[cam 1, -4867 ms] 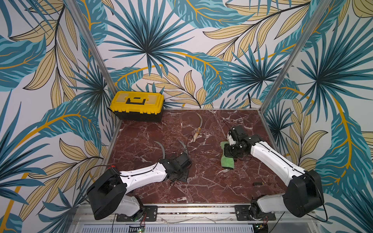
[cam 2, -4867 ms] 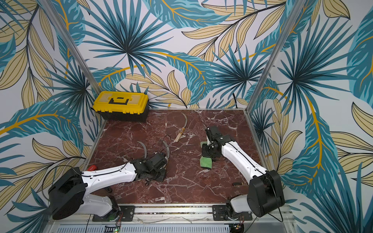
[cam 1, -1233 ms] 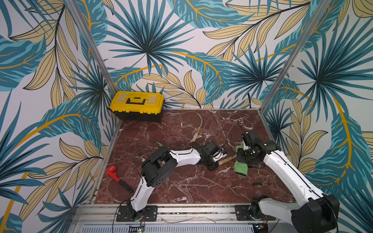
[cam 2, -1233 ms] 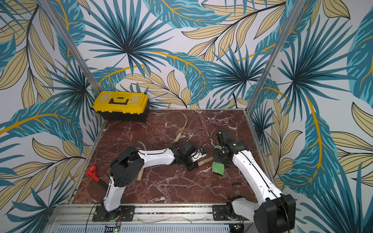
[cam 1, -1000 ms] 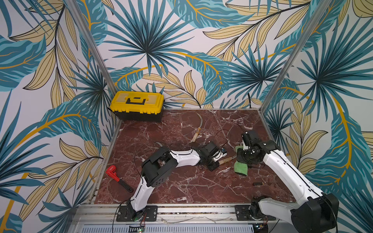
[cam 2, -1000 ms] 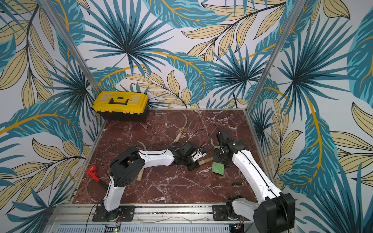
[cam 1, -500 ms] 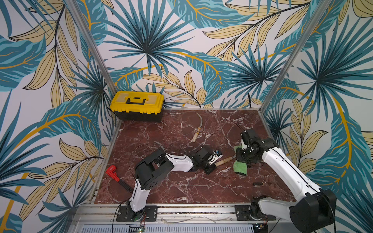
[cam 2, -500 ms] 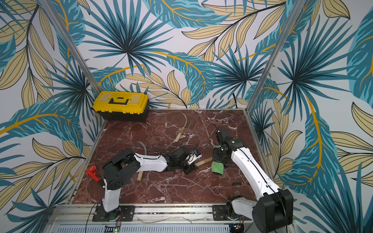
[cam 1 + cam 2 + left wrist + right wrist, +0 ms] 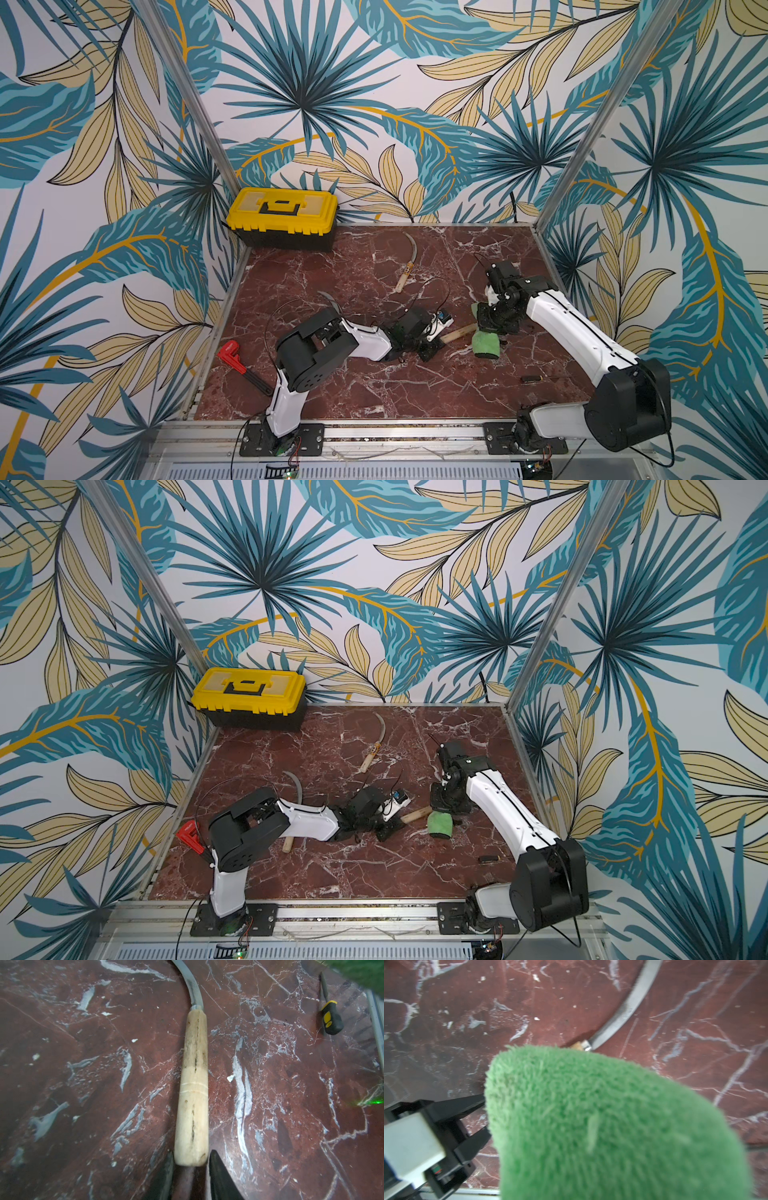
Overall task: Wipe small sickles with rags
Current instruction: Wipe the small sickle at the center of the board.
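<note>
One small sickle lies on the marble in the middle, its pale wooden handle [image 9: 193, 1088] running to a curved grey blade [image 9: 623, 1016]. My left gripper [image 9: 192, 1157] is part open around the very end of that handle [image 9: 457, 332], low over the table. The green fuzzy rag [image 9: 484, 344] hangs from my right gripper [image 9: 491, 326], which is shut on it just right of the handle; the rag [image 9: 602, 1122] hides the jaws in the right wrist view. A second sickle [image 9: 409, 257] lies at the back centre. The third one's blade [image 9: 296, 785] shows behind my left arm.
A yellow toolbox [image 9: 282, 216] stands at the back left corner. A red-handled tool [image 9: 232, 353] lies at the left edge. A small black and yellow screwdriver [image 9: 532, 378] lies front right, near the right arm. An aluminium rail [image 9: 374, 428] runs along the front.
My left arm has reached out to the right, and the sickle now lies further right. The right gripper with the rag has shifted a little right and nearer.
</note>
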`<state>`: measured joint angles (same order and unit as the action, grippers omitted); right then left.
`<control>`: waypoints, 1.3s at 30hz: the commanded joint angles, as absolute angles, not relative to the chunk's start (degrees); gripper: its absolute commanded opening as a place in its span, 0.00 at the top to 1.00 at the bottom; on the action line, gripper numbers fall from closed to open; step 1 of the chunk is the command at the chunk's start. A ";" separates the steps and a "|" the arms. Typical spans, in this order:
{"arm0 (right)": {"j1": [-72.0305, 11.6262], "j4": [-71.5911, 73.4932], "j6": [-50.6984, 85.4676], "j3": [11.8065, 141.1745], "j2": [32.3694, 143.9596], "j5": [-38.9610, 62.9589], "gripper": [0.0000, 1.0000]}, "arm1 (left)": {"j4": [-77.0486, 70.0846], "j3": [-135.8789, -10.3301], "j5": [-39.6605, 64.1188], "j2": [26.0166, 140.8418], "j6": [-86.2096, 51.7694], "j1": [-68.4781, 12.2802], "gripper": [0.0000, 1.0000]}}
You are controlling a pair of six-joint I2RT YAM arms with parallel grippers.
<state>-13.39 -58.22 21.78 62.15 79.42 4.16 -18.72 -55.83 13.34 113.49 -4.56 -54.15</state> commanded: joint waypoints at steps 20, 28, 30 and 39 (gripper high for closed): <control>-19.07 -43.42 27.20 57.40 91.99 8.58 0.77 | -23.00 -54.40 15.60 115.32 -5.99 -53.71 1.00; -19.07 -46.58 27.39 57.57 88.90 5.21 0.46 | -23.03 -54.23 15.91 115.33 -5.98 -53.61 1.00; -19.07 -47.77 27.64 57.39 87.30 4.39 0.40 | -23.03 -54.23 16.07 115.47 -6.06 -53.61 1.00; -19.31 -54.92 29.40 57.65 78.42 0.37 0.30 | -23.03 -54.58 16.70 115.82 -6.36 -53.53 1.00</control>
<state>-18.90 -50.24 28.21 58.33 80.86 2.94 -22.15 -55.24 15.68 114.50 -5.93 -53.78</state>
